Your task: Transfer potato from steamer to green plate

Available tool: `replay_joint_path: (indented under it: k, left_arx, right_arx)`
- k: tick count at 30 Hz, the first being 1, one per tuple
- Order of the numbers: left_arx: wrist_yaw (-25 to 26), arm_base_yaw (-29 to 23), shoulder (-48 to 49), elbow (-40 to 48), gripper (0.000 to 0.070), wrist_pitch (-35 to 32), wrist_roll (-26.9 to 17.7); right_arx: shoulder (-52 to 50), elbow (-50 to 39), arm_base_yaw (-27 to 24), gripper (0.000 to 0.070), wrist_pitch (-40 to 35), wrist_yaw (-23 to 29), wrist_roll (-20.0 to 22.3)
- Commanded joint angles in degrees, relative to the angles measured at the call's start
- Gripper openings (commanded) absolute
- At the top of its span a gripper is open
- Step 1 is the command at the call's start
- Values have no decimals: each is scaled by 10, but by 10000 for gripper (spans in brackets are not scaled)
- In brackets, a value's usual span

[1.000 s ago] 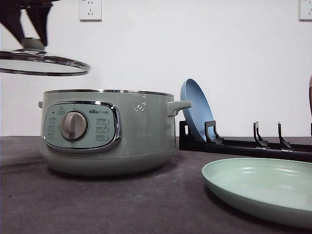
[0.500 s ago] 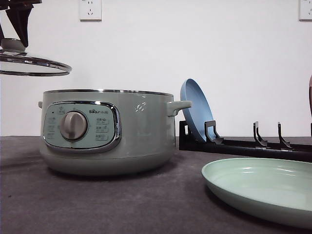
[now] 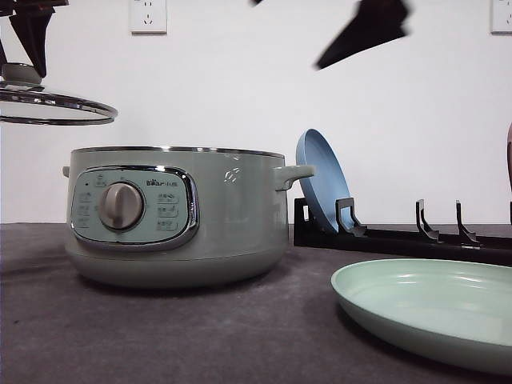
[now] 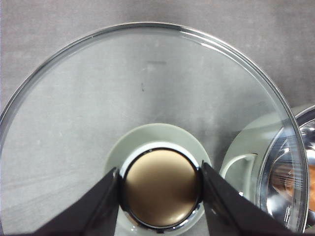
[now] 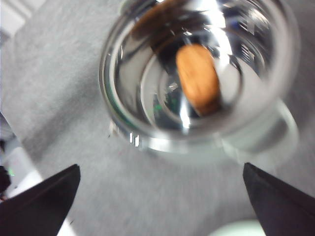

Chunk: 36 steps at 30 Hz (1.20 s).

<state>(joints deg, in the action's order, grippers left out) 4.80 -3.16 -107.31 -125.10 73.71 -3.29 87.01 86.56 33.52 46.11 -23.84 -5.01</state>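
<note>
The pale green steamer (image 3: 176, 216) stands uncovered at the table's left. Its glass lid (image 3: 52, 108) hangs high off to the left, with my left gripper (image 3: 24, 64) shut on the lid knob (image 4: 161, 187). In the right wrist view the orange-brown potato (image 5: 198, 81) lies inside the steamer's shiny bowl (image 5: 147, 98). My right gripper (image 5: 162, 209) hovers above it, wide open and holding nothing. In the front view it is a blurred dark shape (image 3: 364, 28) high above the steamer's right side. The green plate (image 3: 432, 308) lies flat at the front right.
A blue plate (image 3: 320, 176) leans upright in a black dish rack (image 3: 400, 240) behind the green plate, just right of the steamer's handle (image 3: 294, 174). The dark grey tabletop (image 3: 200, 336) stretches in front of the steamer.
The lid moved left with my left gripper, then held still. My right gripper has swung into the front view at the top, above the steamer.
</note>
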Motion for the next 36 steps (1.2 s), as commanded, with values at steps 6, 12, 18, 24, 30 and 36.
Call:
replay_joint_path:
  k: [6, 12, 18, 24, 30, 36]
  left_arx:
    - [5, -2, 1, -28, 1, -15, 6]
    - [5, -2, 1, -28, 1, -16, 9]
    - [5, -2, 1, -27, 0, -17, 10]
    - [5, -2, 0, -27, 1, -17, 10]
    - [6, -2, -2, -27, 0, -17, 10]
    - [6, -2, -3, -26, 1, -15, 10]
  right_arx:
    - [169, 183, 25, 700, 26, 8, 59]
    - [283, 309, 37, 700, 53, 40, 90]
    - [358, 370, 47, 700, 51, 63, 123]
    - [395, 373, 60, 700, 43, 106, 169]
    - [421, 373, 66, 700, 33, 123, 180]
    - [440, 372, 68, 700, 31, 127, 181]
